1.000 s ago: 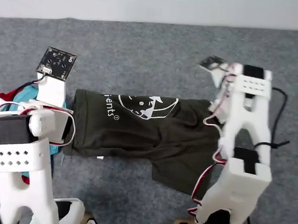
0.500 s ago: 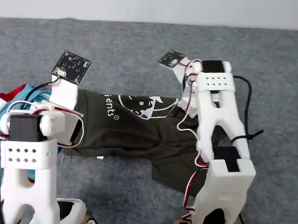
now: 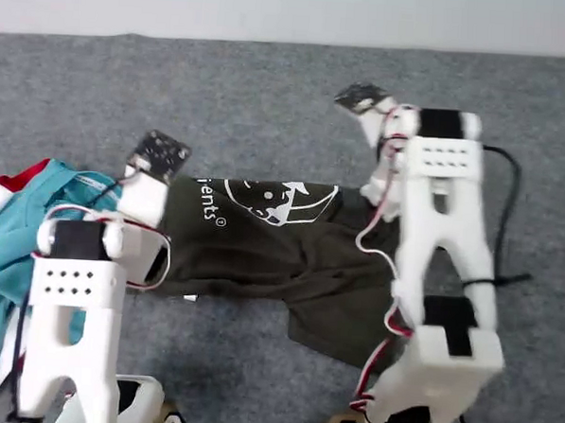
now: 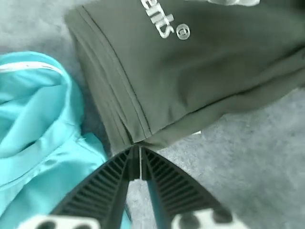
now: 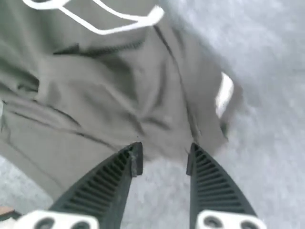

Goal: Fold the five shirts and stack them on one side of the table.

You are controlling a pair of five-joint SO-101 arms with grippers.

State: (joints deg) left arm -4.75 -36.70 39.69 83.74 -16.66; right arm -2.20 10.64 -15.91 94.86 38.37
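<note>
The left pincer [image 4: 137, 157] has its fingers pressed together. Their tips hover above the folded hem corner of the dark olive shirt [image 4: 205, 81], which spreads away ahead of them. Whether cloth is caught between them cannot be told. A teal shirt [image 4: 33, 119] lies bunched just beside the pincer on the grey table [image 4: 252, 157].

The right pincer [image 5: 163, 160] stands with fingers apart, the olive shirt's other end just ahead of its tips.

Over the last second the left arm has mostly moved down. The right arm swung toward the print and back out. The shirt itself has not shifted.

White lettering [image 4: 162, 24] and a white graphic [image 3: 274, 200] mark the shirt.
</note>
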